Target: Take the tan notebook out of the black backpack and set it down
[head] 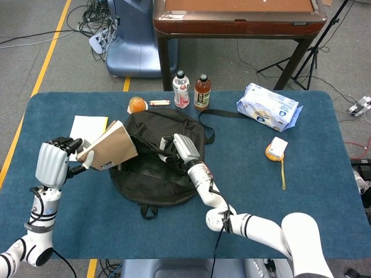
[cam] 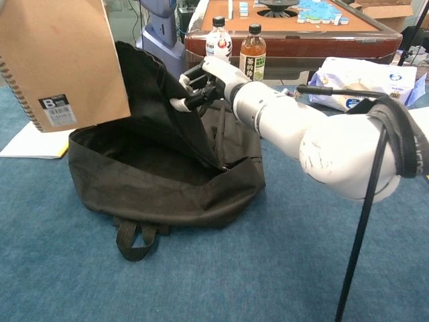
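The tan spiral notebook (head: 108, 146) (cam: 59, 62) hangs in the air to the left of the black backpack (head: 159, 165) (cam: 167, 174), fully out of it. My left hand (head: 55, 162) grips the notebook by its left edge; the chest view cuts this hand off. The backpack lies open on the blue table. My right hand (head: 178, 149) (cam: 201, 82) holds the raised flap of the backpack, keeping its mouth open. The inside of the bag looks dark and bare.
A white pad (head: 87, 128) lies on the blue table (head: 306, 191) left of the bag. Behind the bag are an orange (head: 137, 104), two bottles (head: 191, 91), and a tissue pack (head: 269, 107). A tape measure (head: 277, 149) sits right. A strap (cam: 365, 201) crosses the chest view.
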Controlling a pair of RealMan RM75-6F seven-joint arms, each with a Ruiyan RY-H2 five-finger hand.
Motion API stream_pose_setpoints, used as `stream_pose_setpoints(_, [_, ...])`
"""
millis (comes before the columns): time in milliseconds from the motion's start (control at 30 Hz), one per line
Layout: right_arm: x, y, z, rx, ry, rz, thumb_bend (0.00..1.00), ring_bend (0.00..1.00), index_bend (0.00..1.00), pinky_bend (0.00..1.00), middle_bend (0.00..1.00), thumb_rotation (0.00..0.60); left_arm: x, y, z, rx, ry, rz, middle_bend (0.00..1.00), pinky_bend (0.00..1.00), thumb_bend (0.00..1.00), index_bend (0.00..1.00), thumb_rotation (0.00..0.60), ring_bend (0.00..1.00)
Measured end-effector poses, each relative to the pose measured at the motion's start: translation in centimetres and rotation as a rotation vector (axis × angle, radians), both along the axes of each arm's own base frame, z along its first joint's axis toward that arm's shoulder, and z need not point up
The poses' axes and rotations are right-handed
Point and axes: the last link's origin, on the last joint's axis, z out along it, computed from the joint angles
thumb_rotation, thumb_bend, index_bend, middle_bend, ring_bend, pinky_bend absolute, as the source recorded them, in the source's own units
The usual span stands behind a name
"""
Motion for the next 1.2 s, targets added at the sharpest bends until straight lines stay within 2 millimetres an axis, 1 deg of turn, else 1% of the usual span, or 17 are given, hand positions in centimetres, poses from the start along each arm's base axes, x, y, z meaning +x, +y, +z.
stream_pose_setpoints(300, [-0.7, 1.2, -1.0, 0.036, 0.053, 0.040, 0.48, 0.44, 0.86, 0.52, 0.54, 0.600, 0.7, 0.9, 3.4, 0.086, -0.037, 0.002, 0.78, 0.73, 0.44, 0.75, 0.600, 0.70])
stream_pose_setpoints(433, [-0.7, 1.4, -1.1, 0.046, 0.061, 0.058, 0.48, 0.44, 0.86, 0.52, 0.53, 0.600, 0.5, 1.3, 3.8, 0.078, -0.023, 0.023, 0.78, 0.73, 0.44, 0.75, 0.600, 0.69])
stream_pose_setpoints(600, [-0.7, 1.7, -1.1, 0.056, 0.081, 0.081, 0.48, 0.44, 0.86, 0.52, 0.52, 0.600, 0.2, 2.3, 4.4, 0.073, 0.016, 0.049, 0.78, 0.73, 0.44, 0.75, 0.600, 0.70])
stream_pose_setpoints(767, [-1.0, 1.5, -1.0, 0.045, 0.090, 0.068, 0.48, 0.44, 0.86, 0.52, 0.52, 0.600, 0.1, 3.3, 5.9, 0.097, 0.014, 0.062, 0.78, 0.73, 0.44, 0.75, 0.600, 0.70])
stream_pose_setpoints(900, [-1.4, 1.3, -1.2, 0.046, 0.098, 0.055, 0.48, 0.44, 0.86, 0.52, 0.52, 0.600, 0.2, 3.6, 7.1, 0.112, 0.011, 0.067, 0.78, 0.73, 0.44, 0.75, 0.600, 0.69])
stream_pose_setpoints(1000, [-1.3, 1.6, -1.4, 0.062, 0.108, 0.066, 0.47, 0.41, 0.85, 0.52, 0.49, 0.600, 0.2, 3.6, 7.6, 0.117, 0.017, 0.069, 0.78, 0.73, 0.44, 0.75, 0.600, 0.69])
stream_pose_setpoints(1067, [-1.2, 1.9, -1.6, 0.087, 0.120, 0.089, 0.44, 0.37, 0.79, 0.49, 0.44, 0.600, 0.2, 3.6, 7.7, 0.113, 0.023, 0.072, 0.78, 0.73, 0.44, 0.75, 0.600, 0.69])
stream_pose_setpoints(1133, [-1.0, 2.3, -1.8, 0.116, 0.136, 0.119, 0.35, 0.28, 0.61, 0.38, 0.35, 0.600, 0.2, 3.6, 7.6, 0.109, 0.029, 0.074, 0.78, 0.73, 0.44, 0.75, 0.600, 0.69])
stream_pose_setpoints(1167, [-0.9, 2.6, -1.8, 0.139, 0.147, 0.142, 0.32, 0.25, 0.53, 0.34, 0.32, 0.600, 0.2, 3.6, 7.5, 0.104, 0.032, 0.076, 0.78, 0.73, 0.44, 0.74, 0.600, 0.69])
stream_pose_setpoints(1200, [-0.8, 2.9, -1.8, 0.155, 0.156, 0.162, 0.28, 0.19, 0.38, 0.28, 0.26, 0.600, 0.2, 3.6, 7.4, 0.101, 0.034, 0.077, 0.78, 0.73, 0.44, 0.74, 0.600, 0.69])
